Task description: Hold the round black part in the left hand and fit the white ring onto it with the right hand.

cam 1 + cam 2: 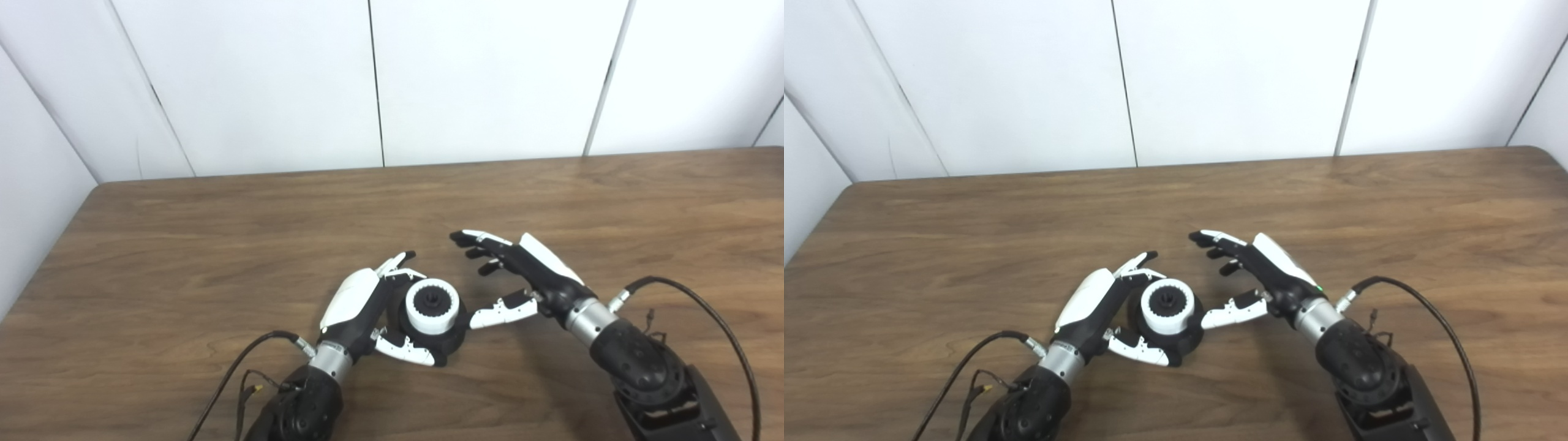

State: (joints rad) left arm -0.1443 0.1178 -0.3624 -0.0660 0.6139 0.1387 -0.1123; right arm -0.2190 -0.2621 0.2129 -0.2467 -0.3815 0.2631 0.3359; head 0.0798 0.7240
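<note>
**Ring on, hand clear**

The left hand (355,306) cupped the black part (450,338) on the table (184,245), with the ring (433,305) seated on top. The right hand (527,269) hovered beside it, spread and empty. Fitting looked done.

A wooden table (184,245) stands against white panelled walls (490,79).

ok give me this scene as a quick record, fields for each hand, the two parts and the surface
left hand: cupped loosely on the round black part, fingers and thumb wrapped around its sides
right hand: open, holding nothing, just right of the parts
round black part: resting on the table
white ring: seated on top of the black part
table: brown wood
</note>
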